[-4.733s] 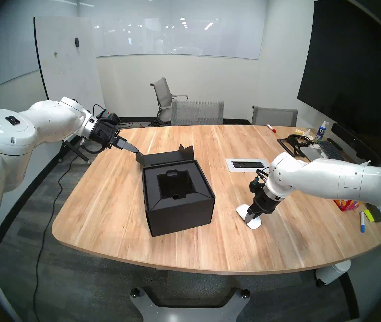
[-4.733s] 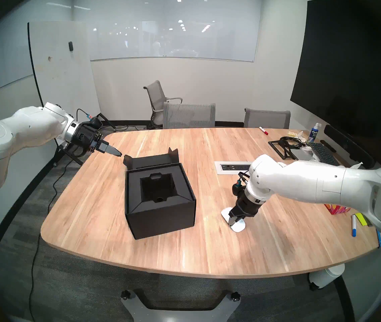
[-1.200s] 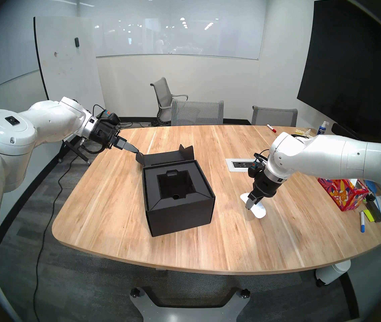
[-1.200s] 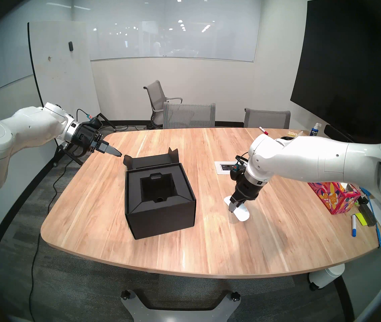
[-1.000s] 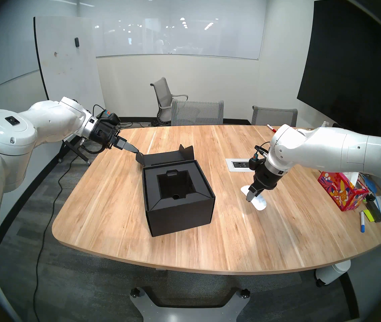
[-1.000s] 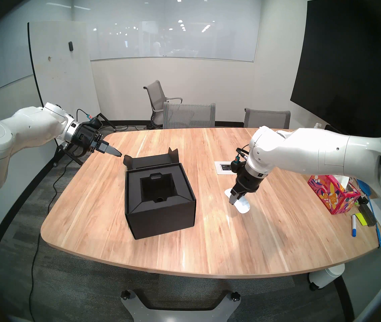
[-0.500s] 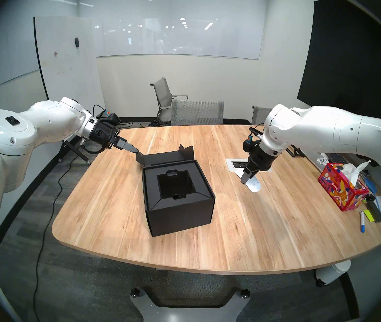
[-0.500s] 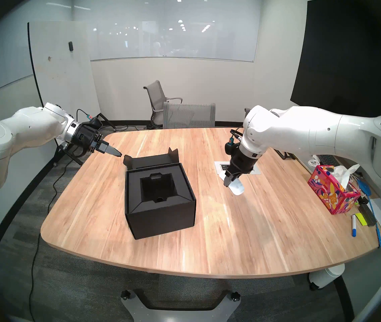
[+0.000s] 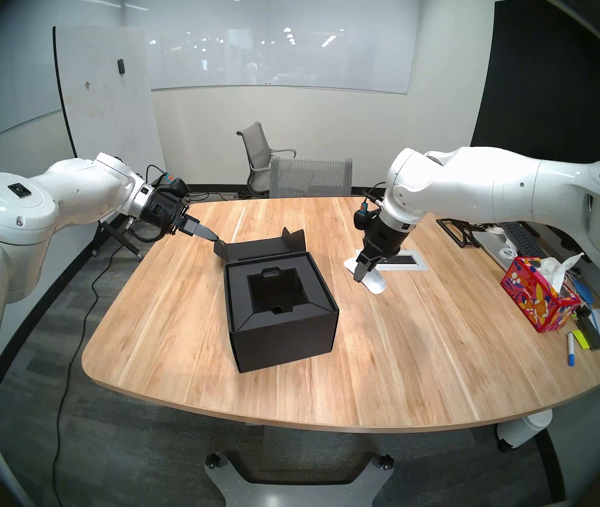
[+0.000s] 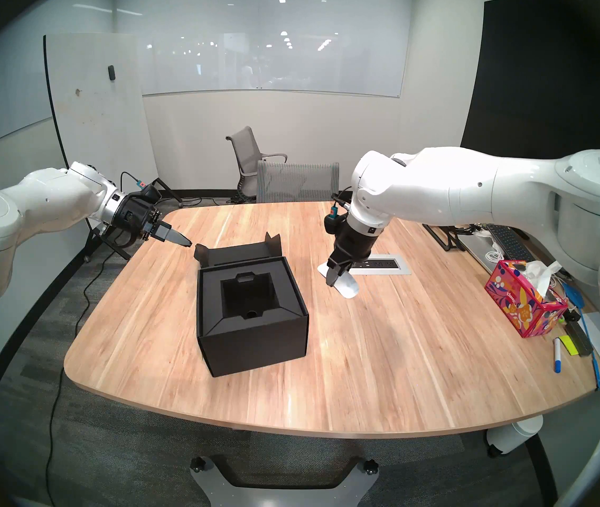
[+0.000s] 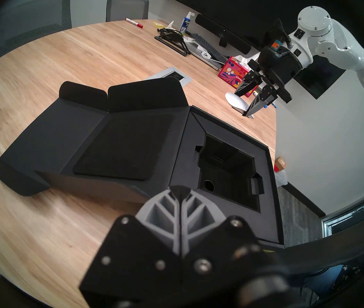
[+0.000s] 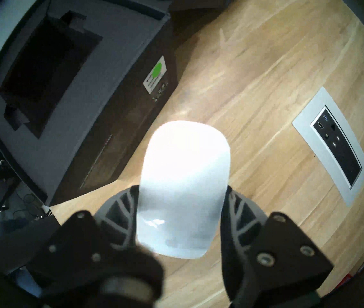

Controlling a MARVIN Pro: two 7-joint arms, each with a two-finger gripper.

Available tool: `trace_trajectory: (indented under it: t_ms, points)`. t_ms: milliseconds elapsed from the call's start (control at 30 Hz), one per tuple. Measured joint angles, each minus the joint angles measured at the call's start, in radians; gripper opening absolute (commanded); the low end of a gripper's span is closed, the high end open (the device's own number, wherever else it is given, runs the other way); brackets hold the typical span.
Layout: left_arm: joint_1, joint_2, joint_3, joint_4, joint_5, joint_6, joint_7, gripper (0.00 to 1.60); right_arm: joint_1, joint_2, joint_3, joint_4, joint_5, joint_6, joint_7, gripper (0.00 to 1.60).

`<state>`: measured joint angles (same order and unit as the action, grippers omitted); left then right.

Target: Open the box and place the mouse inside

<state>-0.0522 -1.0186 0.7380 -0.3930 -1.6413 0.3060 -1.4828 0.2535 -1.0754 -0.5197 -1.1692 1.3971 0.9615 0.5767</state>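
Note:
The black box (image 9: 284, 334) stands open at the table's middle, its recessed insert (image 9: 276, 292) empty and its lid (image 9: 265, 248) folded back. My left gripper (image 9: 215, 240) is shut on nothing, near the lid's left side flap (image 9: 222, 249); the left wrist view shows its fingers (image 11: 165, 209) pressed together. My right gripper (image 9: 363, 273) is shut on the white mouse (image 9: 374, 282) and holds it in the air, to the right of the box and above the table. The mouse also shows in the right wrist view (image 12: 183, 167), between the fingers (image 12: 119, 203), with the box (image 12: 110, 114) to its left.
A grey power outlet panel (image 9: 406, 260) is set into the wooden table (image 9: 382, 367) just behind the mouse. A red floral tissue box (image 9: 532, 305), markers (image 9: 571, 350) and a keyboard (image 9: 520, 235) lie at the right. Chairs (image 9: 309, 177) stand behind the table.
My right gripper has lifted the mouse off the table and carried it up, back and to the left, toward the box. The left arm and the box have not moved.

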Motion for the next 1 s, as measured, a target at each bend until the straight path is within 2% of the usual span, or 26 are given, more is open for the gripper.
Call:
trace_trajectory:
  t_ms: [600, 1000]
  points:
    - [0.0, 0.0, -0.001, 0.0, 0.001, 0.0, 0.0, 0.0, 0.083, -0.136, -0.087, 0.071, -0.032, 0.0, 0.167, 0.0]
    - [0.0, 0.0, -0.002, 0.0, 0.001, 0.0, 0.0, 0.0, 0.086, -0.239, -0.089, 0.161, -0.058, 0.0, 0.261, 0.0]
